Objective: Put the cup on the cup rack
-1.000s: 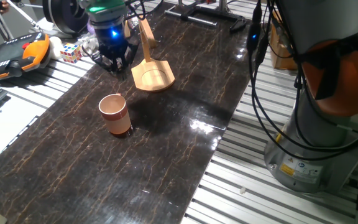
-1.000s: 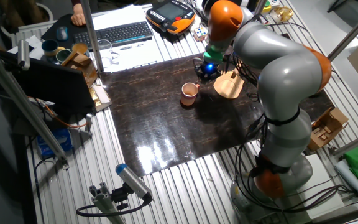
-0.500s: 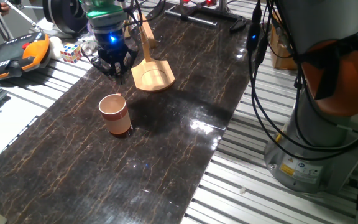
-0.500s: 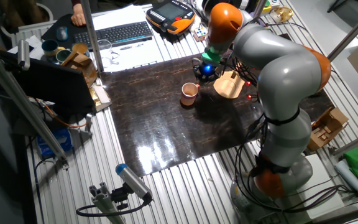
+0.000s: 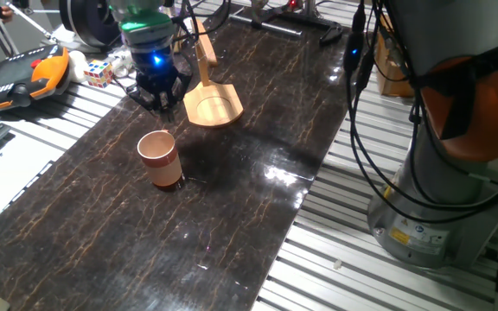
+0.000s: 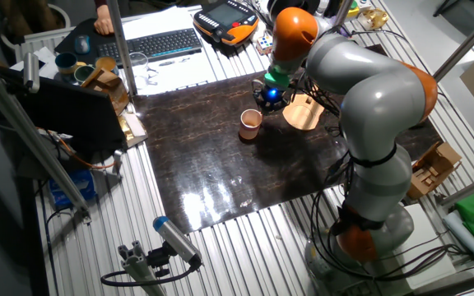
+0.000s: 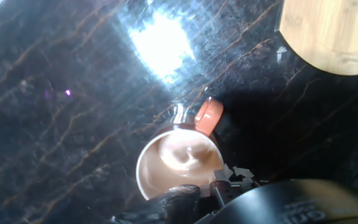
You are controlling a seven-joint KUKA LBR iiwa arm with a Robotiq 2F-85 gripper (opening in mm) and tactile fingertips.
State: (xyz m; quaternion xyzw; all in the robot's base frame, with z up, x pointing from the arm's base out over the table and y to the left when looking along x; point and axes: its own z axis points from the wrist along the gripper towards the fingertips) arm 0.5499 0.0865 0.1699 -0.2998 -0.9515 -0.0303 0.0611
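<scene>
The reddish-brown cup [image 5: 160, 158] stands upright on the dark marble-patterned table, also in the other fixed view [image 6: 251, 123]. The tan wooden cup rack [image 5: 213, 108] stands behind it to the right, with its upright post [image 5: 202, 52]. My gripper [image 5: 160, 102] hangs empty above the table between cup and rack, its fingers closed. In the hand view the cup [image 7: 179, 165] lies at the bottom edge with its pale inside showing. The cup's orange handle [image 7: 208, 117] sits just beyond its rim. A corner of the rack base [image 7: 331, 31] shows at the top right.
A Rubik's cube [image 5: 98, 72] and an orange teach pendant [image 5: 15, 78] lie left of the table. A keyboard [image 6: 159, 43] sits further off. Black cables [image 5: 361, 60] hang at the table's right edge beside the robot base [image 5: 430, 199].
My gripper has moved a little away from the rack's post and nearer to the cup. The cup and the rack have not moved.
</scene>
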